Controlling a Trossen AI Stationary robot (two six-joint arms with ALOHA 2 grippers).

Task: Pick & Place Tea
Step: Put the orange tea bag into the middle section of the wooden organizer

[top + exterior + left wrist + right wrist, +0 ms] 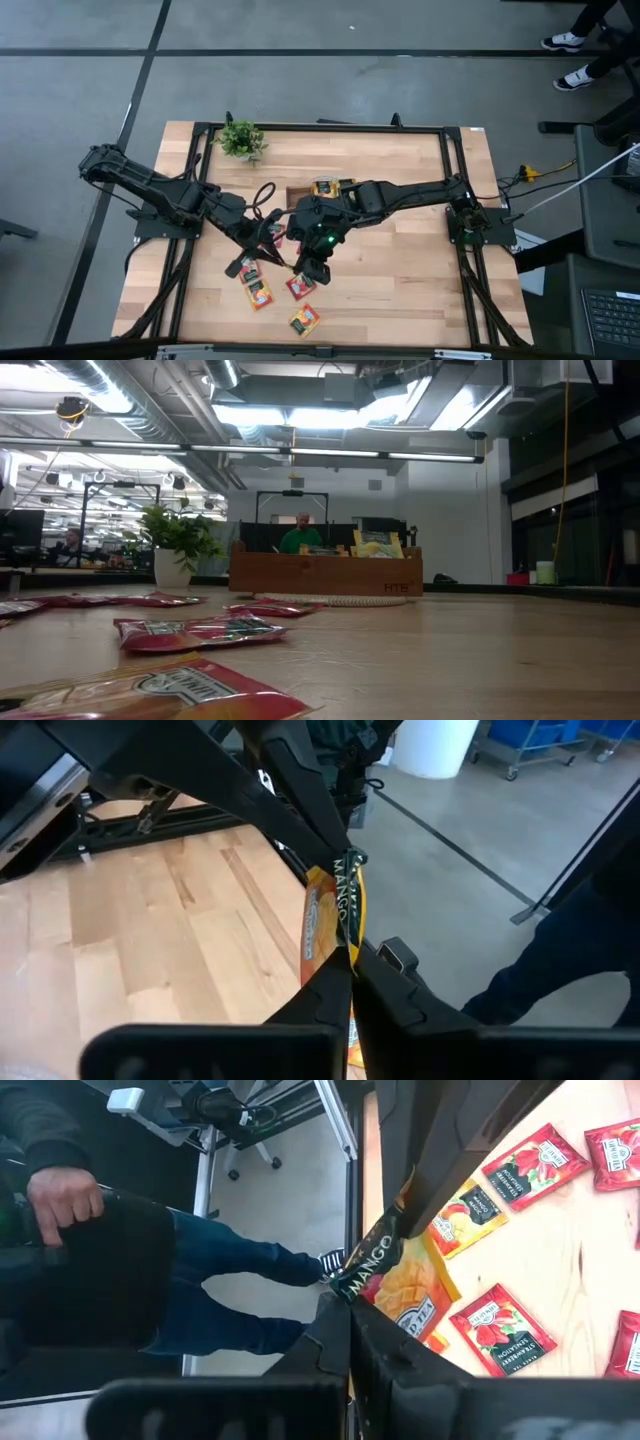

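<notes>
An orange mango tea sachet (pixel 322 915) hangs above the table's middle, and both grippers are shut on it from opposite ends. My left gripper (pixel 350 960) comes from the table's left and my right gripper (pixel 350 1305) from the right; in the high view they meet near the table's middle (pixel 287 256). Red and orange tea sachets (pixel 259 292) lie flat on the wood near the front edge, and they also show in the right wrist view (pixel 500 1330). The wooden tray (pixel 325 188) behind the arms holds more sachets. My left gripper pinches one end of the mango sachet (pixel 338 952) between its two fingers. The sachet shows edge-on, clear of the table, and stretches from these fingers to my right gripper's fingers (pixel 318 825). My right gripper pinches the sachet's dark MANGO-printed end (pixel 368 1272) between its two fingers, slanting downward. The sachet is clear of the table, and its orange part (pixel 415 1295) spreads beyond the fingers. My left gripper's fingers (pixel 425 1180) meet it from the far side.
A small potted plant (pixel 241 140) stands at the table's far left. The tray (pixel 325 572) sits at the middle of the table's far part. Black frame rails (pixel 455 170) run along the table's sides. A standing person (pixel 90 1270) is just off the table's edge.
</notes>
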